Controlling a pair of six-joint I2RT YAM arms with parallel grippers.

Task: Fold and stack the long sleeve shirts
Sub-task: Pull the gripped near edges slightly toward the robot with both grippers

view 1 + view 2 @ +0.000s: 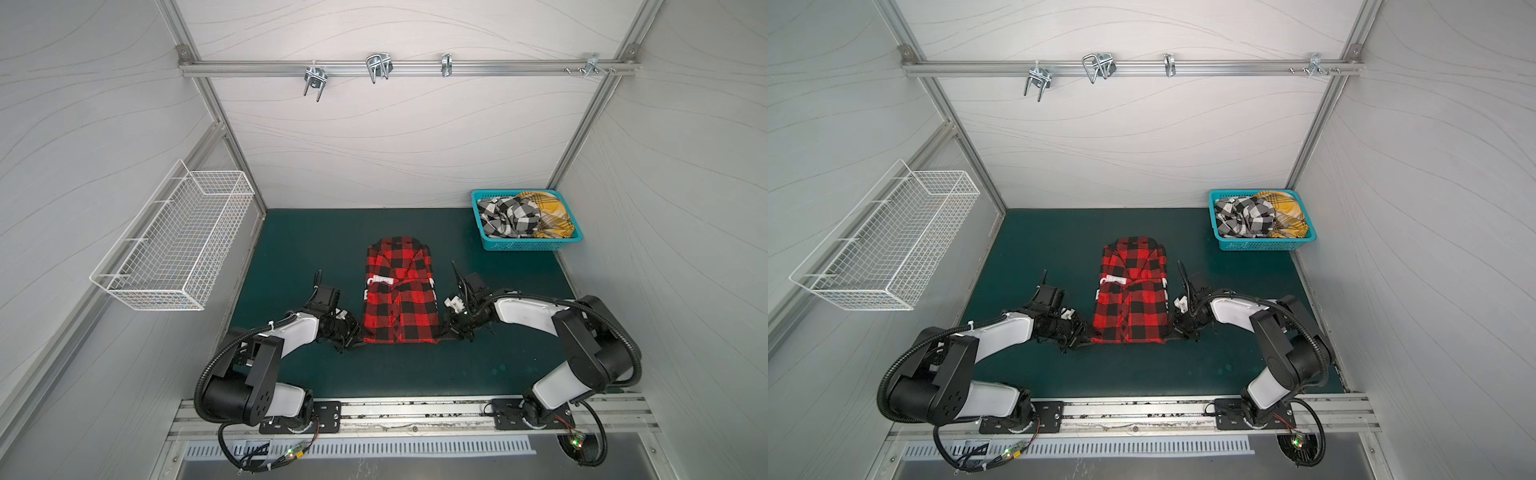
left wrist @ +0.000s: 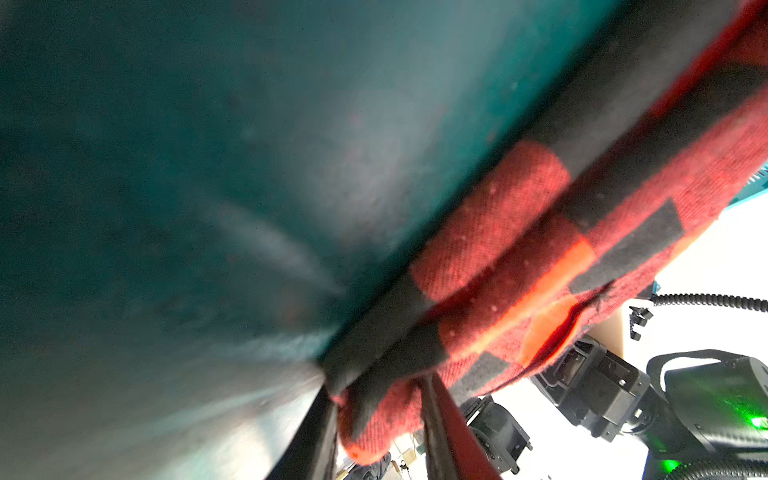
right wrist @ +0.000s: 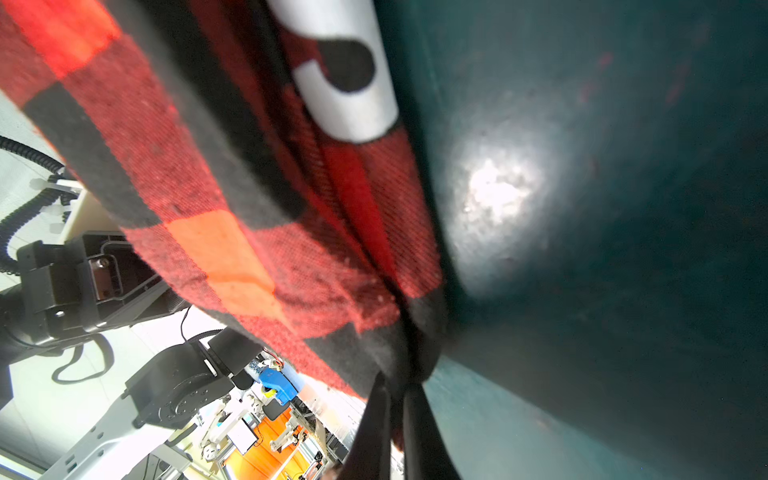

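The red-and-black plaid shirt [image 1: 399, 291] [image 1: 1131, 291] lies folded into a tall rectangle in the middle of the green mat [image 1: 311, 232], white letters showing across it. My left gripper [image 1: 356, 338] [image 2: 378, 386] sits low at the shirt's near left corner, with a fold of the hem filling the space between its fingers. At the near right corner my right gripper [image 1: 444, 336] [image 3: 397, 382] is shut on the hem. A black-and-white check shirt [image 1: 507, 216] and a yellow plaid shirt [image 1: 548, 216] lie crumpled in the turquoise basket [image 1: 523, 246].
The turquoise basket stands at the mat's far right corner. A white wire basket [image 1: 174, 245] hangs on the left wall. Metal hooks [image 1: 378, 66] hang from the rail on the back wall. An aluminium rail [image 1: 415, 409] with both arm bases runs along the mat's near edge.
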